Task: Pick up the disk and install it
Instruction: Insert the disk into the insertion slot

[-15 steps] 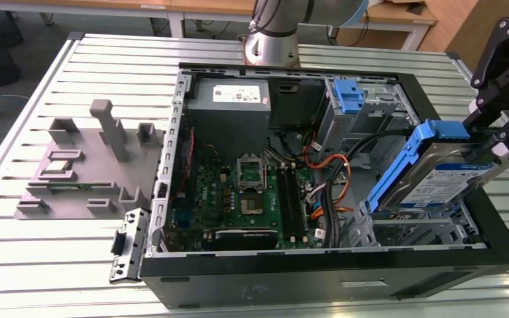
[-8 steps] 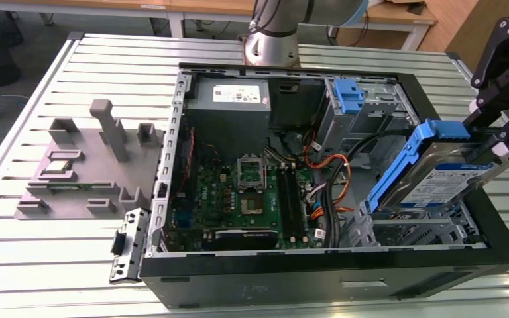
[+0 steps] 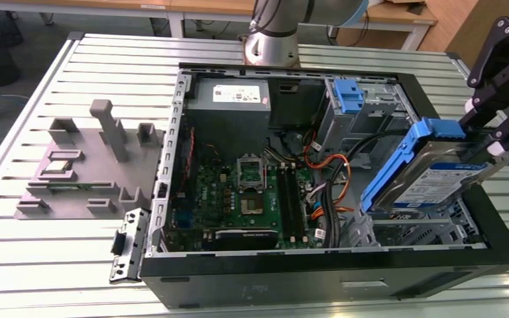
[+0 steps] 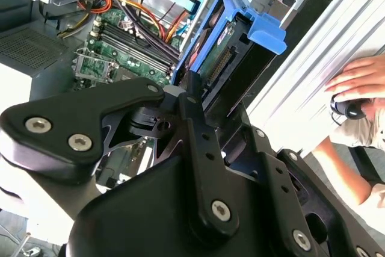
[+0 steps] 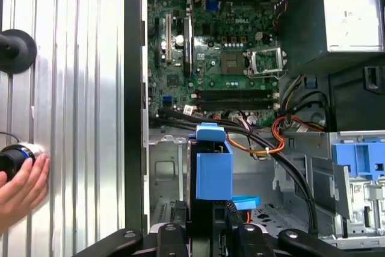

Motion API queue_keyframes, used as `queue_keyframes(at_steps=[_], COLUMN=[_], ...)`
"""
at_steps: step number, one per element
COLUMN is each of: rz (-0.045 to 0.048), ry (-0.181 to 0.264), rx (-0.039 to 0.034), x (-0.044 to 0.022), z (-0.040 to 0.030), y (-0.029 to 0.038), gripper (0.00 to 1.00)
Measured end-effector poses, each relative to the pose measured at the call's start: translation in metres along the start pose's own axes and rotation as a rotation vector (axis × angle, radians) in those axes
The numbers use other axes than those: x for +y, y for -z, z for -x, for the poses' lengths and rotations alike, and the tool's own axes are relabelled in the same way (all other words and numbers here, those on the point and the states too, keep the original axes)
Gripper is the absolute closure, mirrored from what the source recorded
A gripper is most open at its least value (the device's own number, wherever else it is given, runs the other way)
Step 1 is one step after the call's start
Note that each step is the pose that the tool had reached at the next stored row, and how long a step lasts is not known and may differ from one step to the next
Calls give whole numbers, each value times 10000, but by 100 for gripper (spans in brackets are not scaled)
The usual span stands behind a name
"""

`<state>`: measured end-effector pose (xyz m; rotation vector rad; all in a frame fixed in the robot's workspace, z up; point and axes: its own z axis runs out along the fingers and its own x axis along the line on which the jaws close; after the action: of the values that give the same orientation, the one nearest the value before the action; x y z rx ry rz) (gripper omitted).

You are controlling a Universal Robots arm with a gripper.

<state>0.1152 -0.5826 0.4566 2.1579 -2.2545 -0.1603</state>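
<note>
The disk (image 3: pixel 440 179) is a silver drive with a white-and-blue label in a blue carrier bracket. It hangs tilted over the drive bay at the exterior view's right end of the open case. My gripper (image 3: pixel 487 142) is shut on its upper end. In the second wrist view the disk (image 4: pixel 219 49) runs away from the black fingers (image 4: pixel 194 103), connector edge showing. In the first wrist view the blue carrier (image 5: pixel 213 170) stands out from my gripper (image 5: pixel 207 236) above the case floor.
The open black computer case (image 3: pixel 325 271) holds a motherboard (image 3: pixel 246 192), a grey power-supply box (image 3: pixel 230 96), orange and black cables (image 3: pixel 330 165) and a lone blue bracket (image 3: pixel 347 96) in the drive cage. A grey fixture (image 3: pixel 95 165) lies on the slatted table. A person's hand (image 5: pixel 21 188) rests beside the case.
</note>
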Motion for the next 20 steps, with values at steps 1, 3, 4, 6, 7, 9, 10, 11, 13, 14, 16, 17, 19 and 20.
queue_keyframes(at_steps=[1,3,4,6,7,9,10,11,13,14,16,17,19,20], rz=[11,32,32,34,35,38,43,48,53,56,61,65,72,74], ry=[0,-1,1,-1,0,-1,-3,-8,-18,-20,-22,-23,-23,-25], rx=[1,1,3,0,2,1,4,14,44,51,54,53,55,57], x=[0,-1,-8,-35,-44,-58,-65,-71,-76,-79,-88,-98,-113,-114], z=[0,0,0,1,2,3,3,3,2,2,3,3,4,4], y=[0,0,1,2,4,4,3,2,-3,-3,-8,-10,-14,-19], gripper=[65,65,65,65,65,65,65,65,65,65,65,65,65,65])
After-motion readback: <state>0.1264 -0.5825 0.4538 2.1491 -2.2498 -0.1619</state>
